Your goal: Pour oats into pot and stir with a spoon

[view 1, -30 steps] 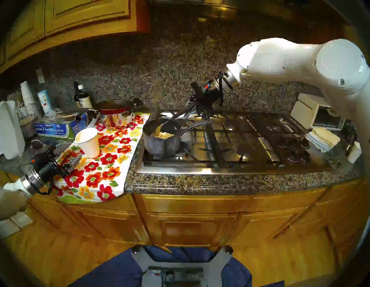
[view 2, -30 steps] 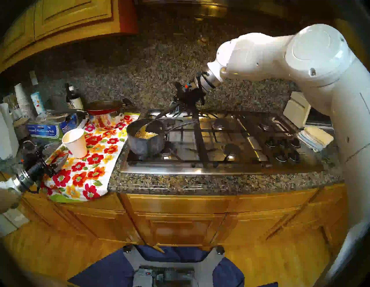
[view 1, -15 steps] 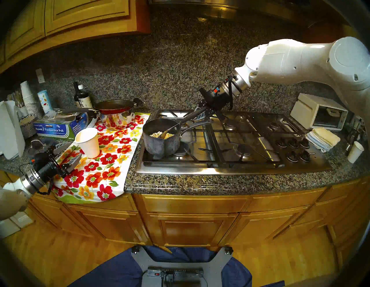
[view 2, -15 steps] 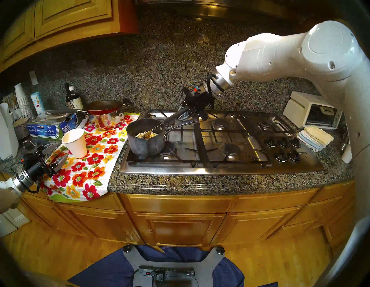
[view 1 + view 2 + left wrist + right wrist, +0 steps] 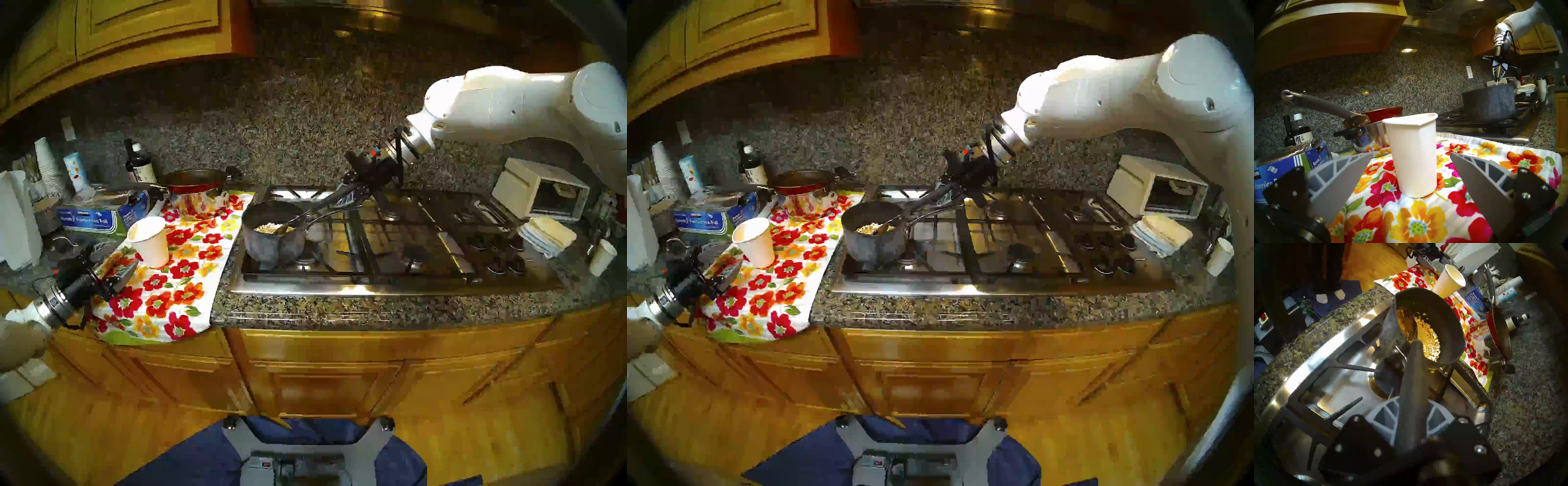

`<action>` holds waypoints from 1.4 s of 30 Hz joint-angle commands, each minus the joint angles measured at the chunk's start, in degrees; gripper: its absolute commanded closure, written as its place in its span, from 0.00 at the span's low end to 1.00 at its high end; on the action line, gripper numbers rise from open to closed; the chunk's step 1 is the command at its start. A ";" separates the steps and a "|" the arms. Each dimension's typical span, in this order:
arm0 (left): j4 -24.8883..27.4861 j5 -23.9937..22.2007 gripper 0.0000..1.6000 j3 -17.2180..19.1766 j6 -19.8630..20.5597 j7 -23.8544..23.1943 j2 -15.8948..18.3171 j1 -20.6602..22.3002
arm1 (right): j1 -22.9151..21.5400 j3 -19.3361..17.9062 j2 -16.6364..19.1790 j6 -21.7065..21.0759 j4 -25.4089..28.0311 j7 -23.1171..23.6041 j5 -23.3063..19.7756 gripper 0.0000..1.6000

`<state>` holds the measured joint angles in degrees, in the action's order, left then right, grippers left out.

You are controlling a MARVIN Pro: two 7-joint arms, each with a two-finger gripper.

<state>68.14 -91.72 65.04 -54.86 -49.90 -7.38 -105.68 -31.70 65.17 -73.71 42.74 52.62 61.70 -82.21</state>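
Head view: the right gripper point(image 5: 353, 188), clamped on the spoon point(image 5: 315, 208), has drawn back rightward since a second ago, dragging the bowl through the oats point(image 5: 271, 228) in the pot point(image 5: 273, 234) on the stove point(image 5: 390, 285); stirring looks underway.

Left wrist view: the left gripper point(image 5: 1409, 185) hangs open before the cup point(image 5: 1412, 152).

Right wrist view: handle pinched, oats spread.
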 commanded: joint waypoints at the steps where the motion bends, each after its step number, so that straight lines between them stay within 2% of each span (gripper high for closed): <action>1: 0.07 -0.30 0.00 1.99 -0.14 -5.94 0.83 0.16 | -2.90 -0.75 1.12 -0.47 -0.16 0.21 -0.92 1.00; 3: -0.17 -1.02 0.00 2.13 -0.14 -7.35 0.83 0.10 | -2.88 -0.67 1.37 -0.49 0.27 0.21 -0.93 1.00; 4: 0.31 0.33 0.00 2.24 -0.14 -4.72 0.83 -0.13 | -2.85 -0.62 1.50 -0.45 0.48 0.17 -0.90 1.00; 5: 0.02 -0.55 0.00 2.28 -0.14 -6.41 0.83 -0.09 | -2.81 -0.55 1.65 -0.44 0.76 0.08 -0.88 1.00; 13: 0.24 -0.10 0.00 2.91 -0.14 -5.62 0.83 -0.72 | -2.89 -0.15 2.59 -0.34 2.53 -0.85 -0.52 0.83; 14: 0.06 -0.66 0.00 2.96 -0.14 -6.67 0.83 -0.72 | -2.92 -0.08 2.69 -0.31 2.81 -1.04 -0.44 0.76; 15: 0.25 -0.11 0.00 3.05 -0.14 -5.65 0.83 -0.86 | -2.96 -0.02 2.76 -0.27 3.01 -1.20 -0.37 0.70; 17: 0.33 0.09 0.00 3.18 -0.14 -5.28 0.83 -1.01 | -3.06 0.08 2.90 -0.16 3.37 -1.45 -0.24 0.68; 20: 0.14 -0.51 0.00 3.31 -0.14 -6.44 0.83 -1.08 | -3.24 0.28 3.09 0.01 3.89 -1.73 -0.05 0.56; 21: 0.33 0.00 0.00 3.39 -0.14 -5.47 0.83 -1.20 | -3.26 0.36 3.16 0.09 4.05 -1.88 0.02 0.50; 22: 0.07 -0.74 0.00 3.40 -0.14 -6.88 0.83 -1.15 | -3.26 0.46 3.22 0.17 4.19 -2.02 0.09 0.41; 23: 0.26 -0.21 0.00 3.47 -0.14 -5.88 0.83 -1.27 | -3.29 0.55 3.26 0.25 4.31 -2.14 0.16 0.37; 24: 0.17 -0.49 0.00 3.49 -0.14 -6.42 0.83 -1.26 | -3.31 0.61 3.29 0.30 4.39 -2.22 0.21 0.28; 29: 0.18 -0.53 0.00 3.72 -0.14 -6.51 0.82 -1.48 | -3.54 0.86 3.48 0.64 4.76 -2.58 0.56 0.03; 37: 0.42 0.04 0.00 4.12 -0.14 -5.41 0.82 -1.92 | -3.83 1.27 3.95 1.01 5.21 -2.93 1.49 0.00; 42: 0.27 -0.45 0.00 4.31 -0.14 -6.38 0.82 -2.06 | -3.81 1.58 4.33 1.21 5.10 -3.10 2.04 0.00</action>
<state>68.46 -91.69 67.46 -54.86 -49.90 -7.38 -107.99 -33.02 66.82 -70.34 43.79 58.26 59.39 -80.38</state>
